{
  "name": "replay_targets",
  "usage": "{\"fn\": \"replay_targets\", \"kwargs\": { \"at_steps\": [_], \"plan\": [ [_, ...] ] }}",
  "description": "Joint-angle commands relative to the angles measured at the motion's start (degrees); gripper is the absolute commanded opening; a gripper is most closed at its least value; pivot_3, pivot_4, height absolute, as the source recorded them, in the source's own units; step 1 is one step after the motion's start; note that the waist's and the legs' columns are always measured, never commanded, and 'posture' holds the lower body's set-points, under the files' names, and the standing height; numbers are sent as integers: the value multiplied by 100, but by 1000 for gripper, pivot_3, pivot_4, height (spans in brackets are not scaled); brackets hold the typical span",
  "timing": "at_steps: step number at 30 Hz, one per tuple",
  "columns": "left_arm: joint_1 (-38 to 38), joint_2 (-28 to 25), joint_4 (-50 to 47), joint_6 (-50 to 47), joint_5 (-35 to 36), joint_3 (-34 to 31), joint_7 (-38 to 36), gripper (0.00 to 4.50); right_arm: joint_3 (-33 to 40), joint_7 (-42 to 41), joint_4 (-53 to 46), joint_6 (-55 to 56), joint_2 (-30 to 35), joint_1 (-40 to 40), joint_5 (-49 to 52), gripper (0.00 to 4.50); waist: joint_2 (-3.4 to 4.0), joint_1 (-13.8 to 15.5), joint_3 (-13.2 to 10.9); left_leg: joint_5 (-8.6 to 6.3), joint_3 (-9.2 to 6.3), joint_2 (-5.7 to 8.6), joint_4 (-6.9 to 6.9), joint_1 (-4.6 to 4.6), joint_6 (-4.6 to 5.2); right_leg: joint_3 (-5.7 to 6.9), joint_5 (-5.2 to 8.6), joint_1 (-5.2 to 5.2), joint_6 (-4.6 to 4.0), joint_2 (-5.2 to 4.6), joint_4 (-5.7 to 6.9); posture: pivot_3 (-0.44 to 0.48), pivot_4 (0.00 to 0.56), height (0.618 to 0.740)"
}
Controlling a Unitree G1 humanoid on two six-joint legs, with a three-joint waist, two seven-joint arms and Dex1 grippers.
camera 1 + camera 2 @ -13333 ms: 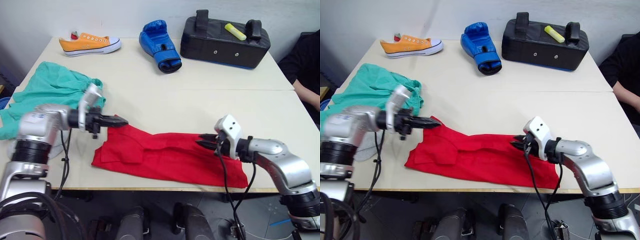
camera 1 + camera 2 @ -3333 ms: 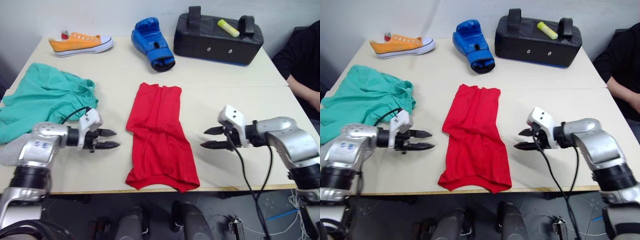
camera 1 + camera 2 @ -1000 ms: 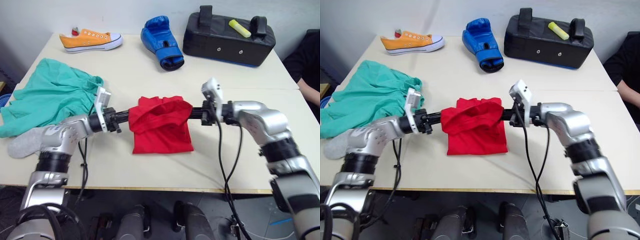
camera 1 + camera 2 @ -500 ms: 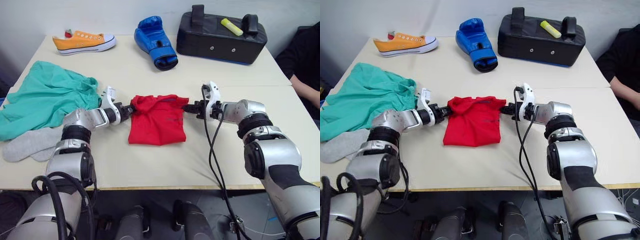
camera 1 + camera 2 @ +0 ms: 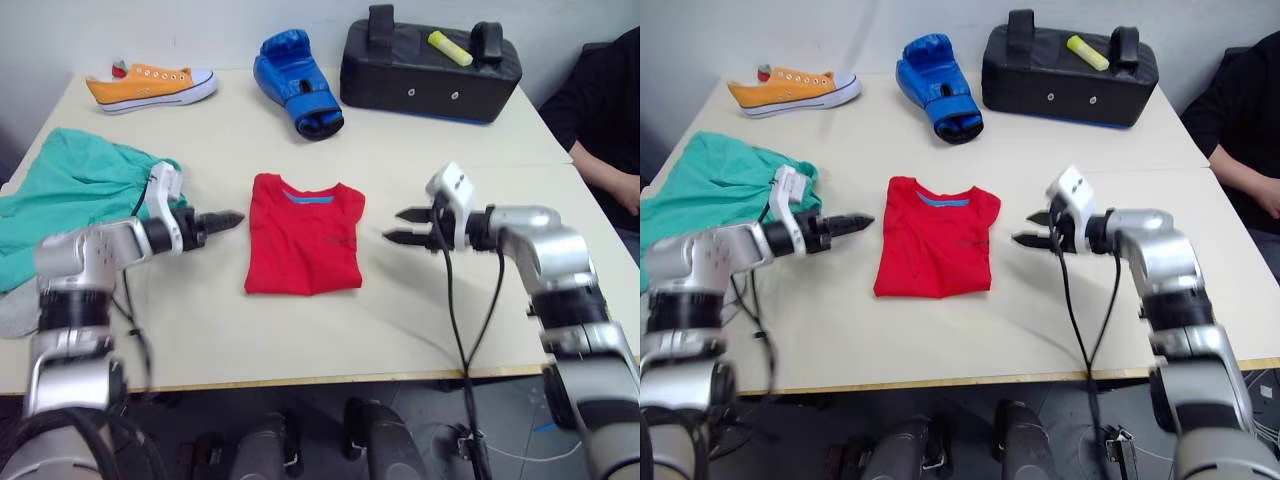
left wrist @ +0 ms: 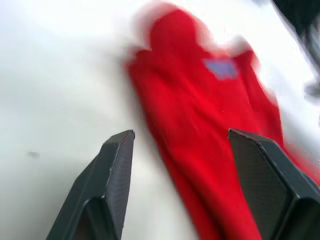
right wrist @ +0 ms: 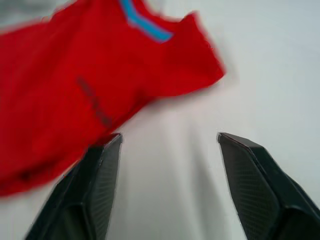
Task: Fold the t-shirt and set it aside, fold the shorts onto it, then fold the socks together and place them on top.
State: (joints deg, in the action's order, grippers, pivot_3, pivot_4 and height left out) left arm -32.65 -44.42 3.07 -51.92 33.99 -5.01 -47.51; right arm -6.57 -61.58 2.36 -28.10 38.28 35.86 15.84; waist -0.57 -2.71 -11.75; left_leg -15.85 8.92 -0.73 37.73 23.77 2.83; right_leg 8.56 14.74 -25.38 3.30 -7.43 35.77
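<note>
The red t-shirt (image 5: pixel 305 235) lies folded into a flat rectangle at the table's middle, blue collar band at its far edge and the small dark print showing. My left gripper (image 5: pixel 228 218) hovers a short way off its left side, open and empty; the left wrist view shows the t-shirt (image 6: pixel 200 110) beyond the spread fingers (image 6: pixel 112 185). My right gripper (image 5: pixel 405 225) is open just off the right side, with the t-shirt (image 7: pixel 85 85) ahead of it. The teal shorts (image 5: pixel 80 185) lie crumpled at the far left. A grey sock (image 5: pixel 8 312) peeks out at the left edge, mostly hidden by my left arm.
An orange sneaker (image 5: pixel 150 85), a blue boxing glove (image 5: pixel 297 82) and a black pad (image 5: pixel 430 65) with a yellow object (image 5: pixel 445 40) on it line the table's far side. A person's dark sleeve (image 5: pixel 600 120) is at the right edge.
Both grippers have let go of the t-shirt's top corners, opened, and drawn back outward to either side. The t-shirt now lies flat on the table.
</note>
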Motion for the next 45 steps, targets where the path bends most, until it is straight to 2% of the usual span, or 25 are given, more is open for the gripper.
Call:
{"fn": "replay_targets", "kwargs": {
  "at_steps": [1,5,9,13,15,16,18,20,23,25,26,27,30,34,38,41,43,45],
  "plan": [
    [532,-343,-1303,1046,-228,302,-877,3115,-106,-151,-1227,1035,226,-473,-255,3065,-1,61,-1,1,12,-2,2,-6,0,-10,1,1,-1,1,2,0,150,740],
    [966,-465,-1602,2358,-1154,937,-1129,3115,-511,-57,-1399,2609,210,-936,-1003,3065,-1,116,0,-13,33,-9,2,-65,-30,-32,-15,46,-12,0,-30,0,150,740],
    [920,-336,-1158,3481,-2036,1430,-1115,3115,-961,289,-805,4319,117,-870,-1971,3065,0,136,0,-15,31,-31,-44,-61,-6,-6,-56,77,-29,10,-135,0,150,740],
    [740,-197,-297,4528,-2944,1793,-868,3115,-1275,987,82,5165,-128,-487,-2911,3065,-8,125,5,2,42,-25,-45,-49,-20,-9,-47,42,-29,1,-81,0,150,740],
    [585,-52,125,4948,-3221,1885,-757,3115,-1327,1243,476,5263,-234,-340,-3178,3065,-9,122,5,27,60,-25,-39,-41,11,-14,-31,22,-26,5,-44,0,150,740],
    [550,8,241,5083,-3253,1876,-764,3142,-1345,1303,595,5310,-259,-300,-3242,2890,-9,124,5,27,62,-25,-37,-43,12,-15,-27,23,-25,5,-38,0,150,740],
    [521,163,421,5223,-3211,1794,-749,2731,-1359,1358,815,5476,-275,-293,-3282,2467,-9,128,5,30,64,-25,-28,-45,17,-17,-25,24,-25,4,-30,0,150,740],
    [513,263,531,5311,-3163,1731,-775,2264,-1303,1353,821,5501,-303,-351,-3174,1831,-10,128,4,28,59,-25,-9,-53,22,-18,-22,35,-20,-2,-34,0,150,740],
    [517,326,606,5408,-3113,1678,-885,1329,-1243,1317,691,5540,-272,-416,-3070,815,-10,124,4,20,55,-24,3,-54,31,-20,-23,36,-19,-11,-19,0,150,740],
    [627,291,385,5338,-2802,1626,-1236,672,-1157,1134,464,5475,-110,-604,-2841,89,-10,124,4,20,54,-24,5,-57,31,-23,-23,35,-19,-12,-11,0,150,740],
    [725,225,163,5152,-2584,1603,-1473,311,-1120,1042,357,5447,4,-717,-2765,0,-10,123,4,20,52,-25,5,-57,30,-22,-23,35,-20,-12,-9,0,150,740],
    [851,128,-103,4968,-2402,1570,-1672,26,-1080,939,213,5452,151,-867,-2664,0,-10,125,4,18,52,-26,5,-56,28,-22,-21,33,-23,-11,-9,0,150,740],
    [1132,-84,-620,4663,-2188,1478,-1933,8,-1002,757,-165,5414,463,-1208,-2399,0,-10,122,4,15,53,-27,5,-54,25,-22,-13,35,-18,-8,-4,0,150,740],
    [2278,-824,-1910,4146,-1812,1234,-2273,8,-490,551,-1163,5207,1195,-2356,-1832,0,-10,118,3,-2,49,-30,4,-65,20,-25,3,44,-13,-7,-16,0,150,740],
    [2770,-702,-2036,4342,-2174,1201,-1682,8,-239,774,-1749,4648,1267,-3010,-1659,0,-10,134,2,-39,30,-32,10,-85,-11,-18,11,75,-12,-7,-20,0,150,740],
    [2881,-513,-1915,4246,-2042,1176,-1493,8,-172,766,-2057,4304,1274,-3276,-1497,0,-10,161,3,-44,15,-32,16,-84,3,-14,9,83,-16,-7,-25,0,150,740],
    [2983,-471,-1965,3986,-1797,1116,-1496,0,-110,717,-2198,4073,1297,-3378,-1358,512,-10,202,3,-53,12,-33,16,-83,22,-14,9,83,-17,-7,-27,0,150,740],
    [3103,-519,-2084,3658,-1405,953,-1608,500,35,583,-2396,3710,1364,-3507,-1007,1021,-10,246,3,-50,10,-33,18,-82,15,-13,8,81,-17,-7,-24,0,150,740]
  ]
}}
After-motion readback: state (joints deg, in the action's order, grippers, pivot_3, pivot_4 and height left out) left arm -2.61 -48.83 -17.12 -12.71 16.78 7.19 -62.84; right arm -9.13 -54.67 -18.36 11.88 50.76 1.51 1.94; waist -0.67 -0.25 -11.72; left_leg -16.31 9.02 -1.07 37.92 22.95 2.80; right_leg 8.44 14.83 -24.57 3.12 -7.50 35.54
